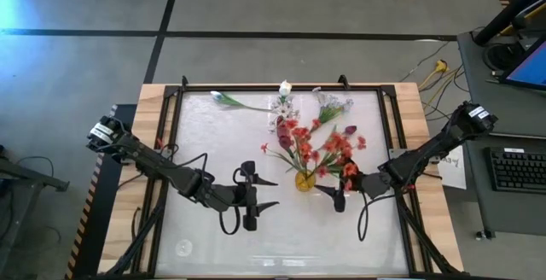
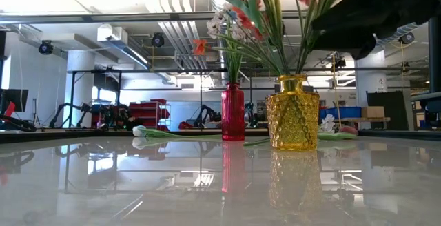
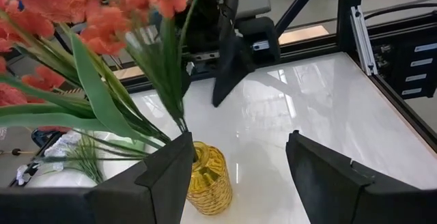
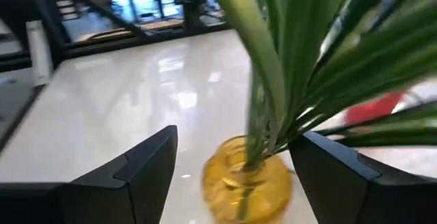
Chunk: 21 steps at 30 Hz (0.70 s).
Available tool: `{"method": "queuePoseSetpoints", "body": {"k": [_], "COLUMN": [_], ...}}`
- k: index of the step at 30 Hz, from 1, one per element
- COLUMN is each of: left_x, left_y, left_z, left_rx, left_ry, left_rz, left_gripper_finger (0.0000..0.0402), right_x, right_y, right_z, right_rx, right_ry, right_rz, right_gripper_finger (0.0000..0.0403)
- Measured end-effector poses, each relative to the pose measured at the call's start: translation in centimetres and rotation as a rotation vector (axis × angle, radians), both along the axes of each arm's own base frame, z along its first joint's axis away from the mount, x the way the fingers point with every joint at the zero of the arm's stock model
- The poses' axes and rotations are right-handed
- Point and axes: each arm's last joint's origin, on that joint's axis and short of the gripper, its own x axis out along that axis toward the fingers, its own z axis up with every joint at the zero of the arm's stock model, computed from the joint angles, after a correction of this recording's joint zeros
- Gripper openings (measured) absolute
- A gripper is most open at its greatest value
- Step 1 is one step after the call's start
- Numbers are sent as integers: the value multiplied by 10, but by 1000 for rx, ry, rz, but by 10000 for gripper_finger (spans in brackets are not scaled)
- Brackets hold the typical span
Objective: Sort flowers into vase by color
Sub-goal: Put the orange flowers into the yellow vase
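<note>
A yellow glass vase (image 1: 304,180) stands mid-table and holds red-orange blossom clusters (image 1: 328,150) on green stems. A red vase (image 2: 233,112) stands behind it, toward the far edge, with small white blossoms (image 2: 220,23). A white tulip (image 1: 226,101) and a pale spray (image 1: 333,105) lie flat near the far edge. My right gripper (image 1: 331,196) is open, just right of the yellow vase. Its fingers stand on either side of the green stems (image 4: 263,101) without touching them. My left gripper (image 1: 271,192) is open and empty, left of the yellow vase (image 3: 207,179).
A black frame rail (image 1: 281,89) runs around the white tabletop. Bare tabletop lies toward the near edge and the left (image 1: 205,135). Cables hang from both arms. A desk with a keyboard (image 1: 519,169) stands beyond the table's right side.
</note>
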Motion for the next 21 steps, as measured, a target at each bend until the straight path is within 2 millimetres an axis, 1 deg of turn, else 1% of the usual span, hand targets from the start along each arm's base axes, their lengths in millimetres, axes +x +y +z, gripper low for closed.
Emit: {"method": "queuePoseSetpoints", "body": {"k": [2, 6, 9, 11, 21], "left_x": [0, 1, 4, 7, 11], "left_y": [0, 0, -1, -3, -4], "left_z": [0, -1, -7, -10, -17], "left_rx": [2, 7, 12, 13, 21], "left_ry": [0, 3, 13, 13, 13], "left_rz": [-1, -2, 0, 0, 10], "left_gripper_finger": [219, 219, 219, 219, 219], "right_x": [0, 0, 1, -1, -4], "right_y": [1, 2, 2, 1, 0], "right_z": [0, 3, 3, 0, 1], "right_rx": [16, 40, 35, 16, 41], "right_ry": [8, -21, -15, 19, 37], "right_rz": [45, 47, 68, 64, 66], "right_gripper_finger": [272, 270, 272, 272, 272]}}
